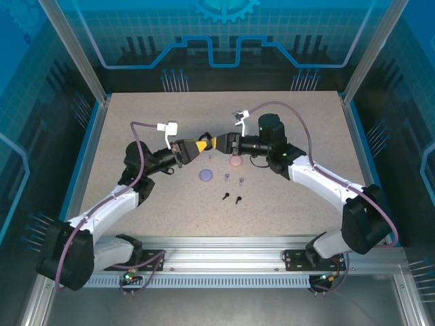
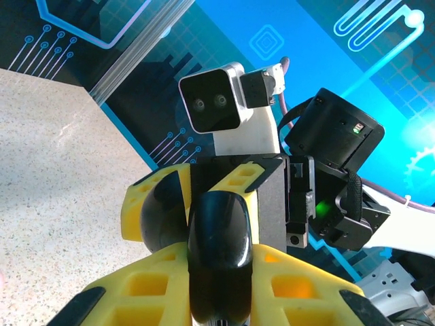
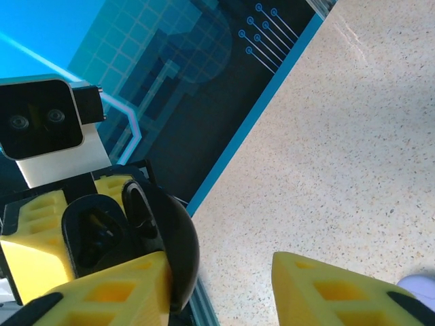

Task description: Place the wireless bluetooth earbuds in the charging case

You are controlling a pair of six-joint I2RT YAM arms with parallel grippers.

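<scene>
My left gripper (image 1: 199, 145) and right gripper (image 1: 219, 142) meet nose to nose above the middle of the table. The left gripper (image 2: 221, 252) is shut on a glossy black charging case (image 2: 219, 238), which stands on edge between its yellow fingers. The case's hinged lid (image 3: 173, 251) is swung open and rests against the inner side of one finger of my right gripper (image 3: 221, 272), whose jaws stand apart. Two black earbuds (image 1: 231, 197) lie on the table nearer the bases. Two purple earbuds (image 1: 234, 179) lie just beyond them.
A round pink case (image 1: 236, 162) and a round purple case (image 1: 206, 175) lie on the speckled table (image 1: 136, 122) below the grippers. Tiny pale buds lie beyond the purple case. Printed panels and aluminium posts (image 1: 75, 54) close in the table.
</scene>
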